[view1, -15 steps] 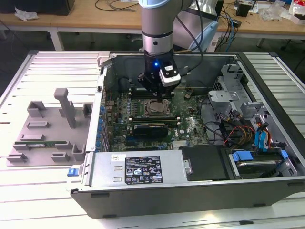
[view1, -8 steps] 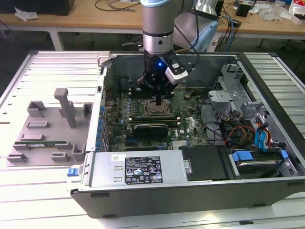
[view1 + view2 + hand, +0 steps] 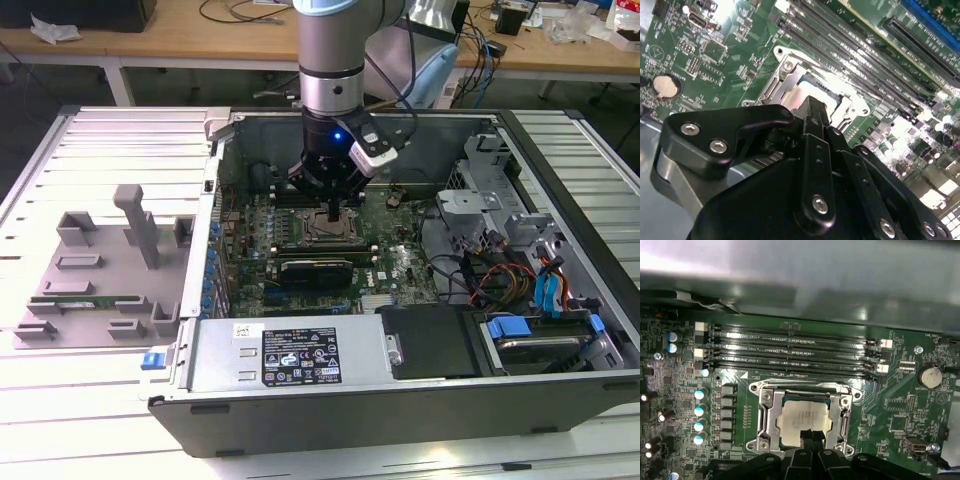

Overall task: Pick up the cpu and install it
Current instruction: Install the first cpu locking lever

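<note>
While the arm is lowered into the open computer case [image 3: 560, 250] at the centre of the exterior view, the claw [image 3: 807, 436] is seen clenched just above the cpu [image 3: 802, 417], which is seated inside the metal socket frame [image 3: 762, 415] on the green motherboard [image 3: 895, 405], below the memory slots [image 3: 790, 352].

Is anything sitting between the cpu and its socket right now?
Nothing visible. In the first wrist view the cpu already lies inside the socket frame, with the gripper right at its edge. No cable or part crosses the chip.
</note>
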Motion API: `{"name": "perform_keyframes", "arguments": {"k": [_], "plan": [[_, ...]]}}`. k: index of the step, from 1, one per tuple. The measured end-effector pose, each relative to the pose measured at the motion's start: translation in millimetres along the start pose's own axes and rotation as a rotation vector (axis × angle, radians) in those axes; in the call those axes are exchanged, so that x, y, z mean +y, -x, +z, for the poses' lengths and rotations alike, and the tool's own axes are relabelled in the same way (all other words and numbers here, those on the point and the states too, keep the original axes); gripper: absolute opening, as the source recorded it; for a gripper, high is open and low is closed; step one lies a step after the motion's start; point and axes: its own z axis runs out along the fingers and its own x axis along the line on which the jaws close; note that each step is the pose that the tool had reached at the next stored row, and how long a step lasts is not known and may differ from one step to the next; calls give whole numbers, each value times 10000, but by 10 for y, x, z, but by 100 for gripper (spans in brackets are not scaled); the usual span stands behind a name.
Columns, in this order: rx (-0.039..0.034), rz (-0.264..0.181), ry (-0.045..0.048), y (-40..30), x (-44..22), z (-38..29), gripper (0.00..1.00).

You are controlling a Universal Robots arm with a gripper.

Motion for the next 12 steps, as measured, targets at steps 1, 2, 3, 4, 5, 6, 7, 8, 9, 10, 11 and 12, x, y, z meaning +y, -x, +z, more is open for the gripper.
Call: {"name": "perform_keyframes", "arguments": {"k": [1,2,3,4,5,6,7,8,9,10,11,12], "plan": [[-12,9,129,-2,-20,3,11],[-17,16,202,-3,-27,4,11],[-19,17,223,-3,-30,3,11],[-20,20,251,-3,-33,1,11],[-21,22,260,-3,-34,-1,11],[-23,23,266,-3,-35,-6,11],[-22,21,266,-1,-37,-20,11],[-22,21,266,-1,-38,-32,11],[-23,21,267,1,-41,-55,11],[-23,22,266,3,-45,-83,11],[-22,21,266,4,-47,-98,11],[-22,23,266,5,-49,-109,11]]}}
